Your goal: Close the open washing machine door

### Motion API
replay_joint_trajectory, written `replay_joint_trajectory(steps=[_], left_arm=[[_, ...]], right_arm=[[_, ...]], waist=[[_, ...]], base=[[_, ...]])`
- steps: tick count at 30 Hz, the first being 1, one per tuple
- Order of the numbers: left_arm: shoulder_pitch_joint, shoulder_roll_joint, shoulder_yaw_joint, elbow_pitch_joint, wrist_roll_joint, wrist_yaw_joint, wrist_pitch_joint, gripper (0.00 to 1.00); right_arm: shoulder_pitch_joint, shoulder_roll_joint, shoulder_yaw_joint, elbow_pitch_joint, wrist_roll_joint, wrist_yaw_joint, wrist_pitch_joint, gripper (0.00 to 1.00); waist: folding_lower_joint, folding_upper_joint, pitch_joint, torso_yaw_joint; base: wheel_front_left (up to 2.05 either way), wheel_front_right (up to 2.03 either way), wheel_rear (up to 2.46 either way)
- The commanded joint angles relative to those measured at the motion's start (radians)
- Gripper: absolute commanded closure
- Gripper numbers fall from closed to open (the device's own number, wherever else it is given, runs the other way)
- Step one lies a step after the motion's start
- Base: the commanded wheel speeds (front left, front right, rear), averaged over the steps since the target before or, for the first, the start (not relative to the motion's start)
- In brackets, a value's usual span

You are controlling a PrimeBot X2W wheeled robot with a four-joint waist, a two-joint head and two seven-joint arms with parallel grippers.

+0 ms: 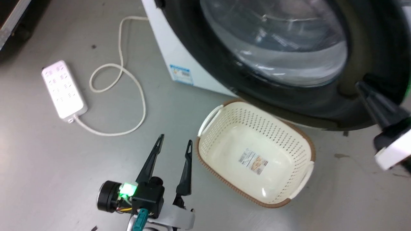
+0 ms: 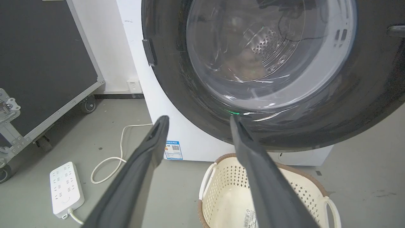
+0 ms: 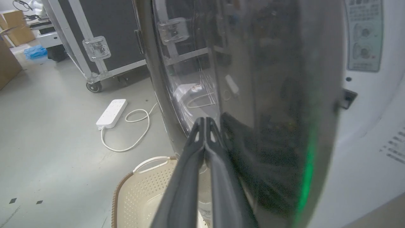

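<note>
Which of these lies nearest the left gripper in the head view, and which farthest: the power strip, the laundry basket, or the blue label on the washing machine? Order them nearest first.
1. laundry basket: just right of the left gripper.
2. blue label: ahead, low on the washing machine front.
3. power strip: far left on the floor.

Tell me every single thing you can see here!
washing machine door: one, black with clear window, on the machine's front
washing machine: one, white, behind the door
basket: one, cream with brown rim, floor below the door
power strip: one, white, floor left of the machine
cable: one, white, looping from the strip
wheeled case: one, black with silver edges, far left
left end effector: one, dark, open, beside the basket
right end effector: one, dark, shut, by the door
</note>
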Motion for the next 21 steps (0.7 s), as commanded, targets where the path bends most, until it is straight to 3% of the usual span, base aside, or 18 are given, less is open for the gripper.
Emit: replay_joint_trajectory(steps=[1, 9, 21], left_arm=[[-0.018, -0.005, -0.004, -0.006, 0.006, 0.008, -0.004, 0.00], [-0.048, -0.011, -0.029, -0.018, -0.002, 0.031, -0.004, 0.00], [-0.069, -0.014, -0.052, -0.009, -0.013, 0.054, -0.004, 0.00]], right_arm=[[-0.031, -0.014, 0.002, 0.016, 0.018, -0.001, 0.001, 1.00], [-0.201, -0.052, -0.003, 0.167, 0.107, -0.001, 0.022, 1.00], [-0.400, 0.010, -0.070, 0.429, 0.077, -0.001, 0.014, 1.00]], waist=[[-0.0003, -0.0001, 0.028, 0.026], [-0.0003, -0.0001, 0.072, 0.053], [-0.0003, -0.0001, 0.086, 0.060]], base=[[0.00, 0.00, 0.00], [0.00, 0.00, 0.00], [0.00, 0.00, 0.00]])
